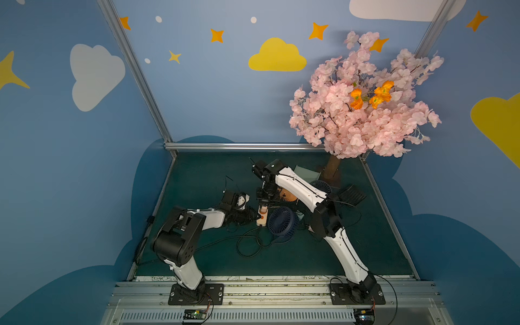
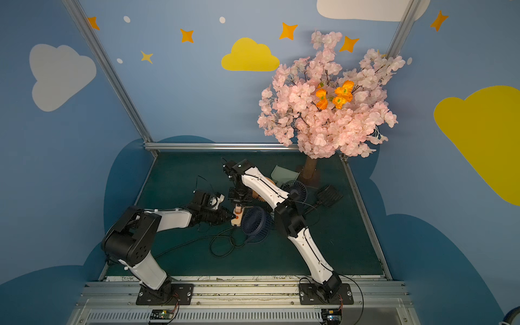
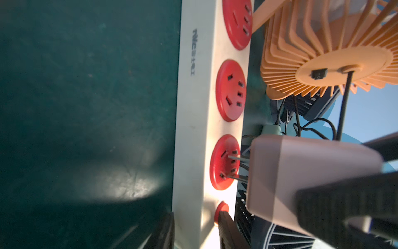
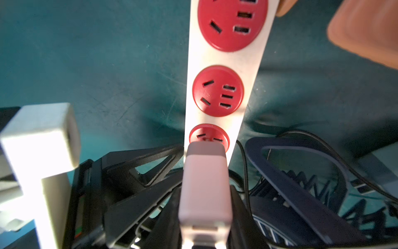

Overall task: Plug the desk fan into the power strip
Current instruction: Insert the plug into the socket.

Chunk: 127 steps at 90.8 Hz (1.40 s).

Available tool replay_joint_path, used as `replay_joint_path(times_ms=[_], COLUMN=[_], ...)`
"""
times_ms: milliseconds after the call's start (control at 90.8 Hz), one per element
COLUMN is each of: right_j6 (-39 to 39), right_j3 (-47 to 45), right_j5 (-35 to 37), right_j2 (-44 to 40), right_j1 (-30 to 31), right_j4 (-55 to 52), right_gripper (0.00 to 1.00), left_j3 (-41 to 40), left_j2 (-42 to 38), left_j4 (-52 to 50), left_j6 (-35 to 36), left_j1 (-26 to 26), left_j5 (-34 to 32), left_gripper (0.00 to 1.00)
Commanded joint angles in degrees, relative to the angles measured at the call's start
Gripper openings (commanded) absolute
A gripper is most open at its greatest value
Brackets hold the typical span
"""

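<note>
The strip (image 1: 261, 219) lay flat on the green mat at mid-frame in both top views. Its long axis ran up and down the picture, with the orange button end lowest and the sockets facing up. The left gripper (image 3: 195, 232) had a finger on each side of that button end and seemed to pinch it. The right gripper (image 4: 204, 211) was clamped on the pink plug (image 3: 301, 179), held over the socket nearest the button. In the left wrist view both blades (image 3: 237, 158) were still bare, with their tips at the red face, so the plug was not seated. I could not tell whether both tips sat in their slots. If one had missed, pressing down would probably tilt the plug in the jaws or bend a blade. It could also skid the strip, since only one end looked braced. The blue fan (image 1: 281, 222) stood just beside the strip amid looped black cords, and a cord could snag the wrist or pull the plug askew.
</note>
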Motion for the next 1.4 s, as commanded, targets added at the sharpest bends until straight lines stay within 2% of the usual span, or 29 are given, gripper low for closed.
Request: replay_joint_path(times_ms=[0, 936, 1090, 1388], right_j6=[-0.93, 0.50, 1.55, 4.03], right_j3=[-2.13, -4.13, -6.80, -8.75], right_j5=[3.10, 5.47, 5.50, 5.35], right_j2=[-0.37, 0.40, 0.40, 5.36], right_j1=[-0.26, -0.40, 0.15, 1.87], right_j4=[-2.78, 1.15, 1.14, 3.14], right_gripper=[0.00, 0.00, 0.00, 0.00], left_j3=[-1.05, -1.11, -1.09, -1.10], left_j2=[-0.44, -0.28, -0.26, 0.65], left_j4=[-2.82, -2.82, -2.67, -2.16], left_j6=[0.21, 0.47, 0.31, 0.55], left_j1=[-0.07, -0.07, -0.07, -0.07], left_j5=[-0.97, -0.44, -0.48, 0.39], left_gripper=[0.38, 0.38, 0.38, 0.38])
